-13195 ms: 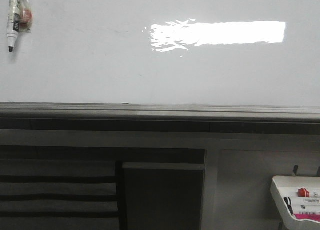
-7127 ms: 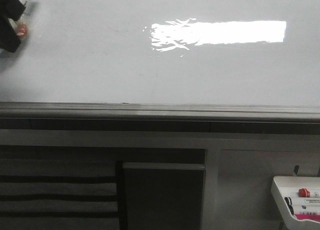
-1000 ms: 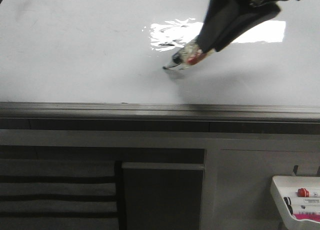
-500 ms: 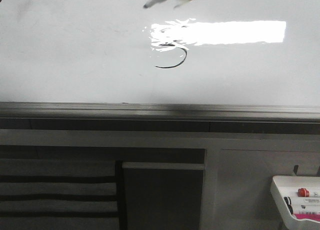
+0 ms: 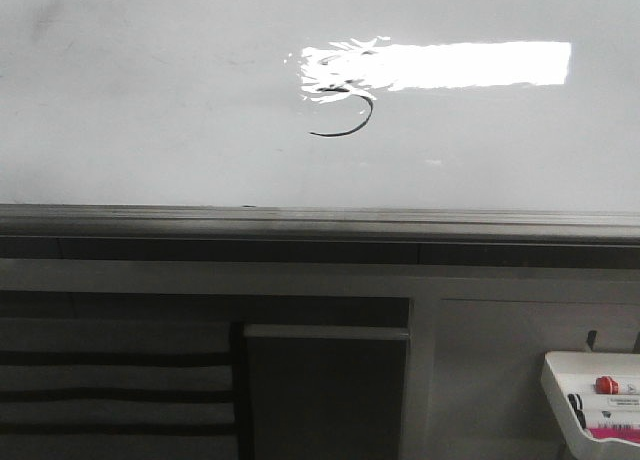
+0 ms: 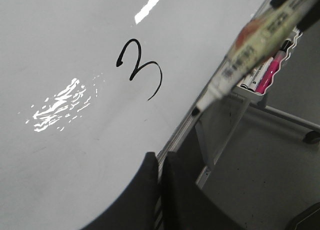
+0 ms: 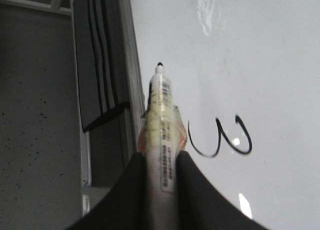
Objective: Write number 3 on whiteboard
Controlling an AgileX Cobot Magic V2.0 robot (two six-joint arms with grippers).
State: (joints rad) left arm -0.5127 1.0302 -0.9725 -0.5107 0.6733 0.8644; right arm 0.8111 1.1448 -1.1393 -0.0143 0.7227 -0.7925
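The number 3 (image 6: 141, 68) stands complete on the whiteboard (image 5: 150, 100): both curves read clearly from the left wrist, while the front view loses its upper part in the glare. The right gripper (image 7: 161, 162) is clamped around a marker (image 7: 161, 125), whose tip is lifted clear of the board, with the digit just beside and slightly ahead of it. The left gripper (image 6: 161, 162) has its fingers pressed together, holding nothing, with the 3 further out in front. The writing looks done; what seems left is putting the marker away, perhaps in the tray (image 5: 590, 395).
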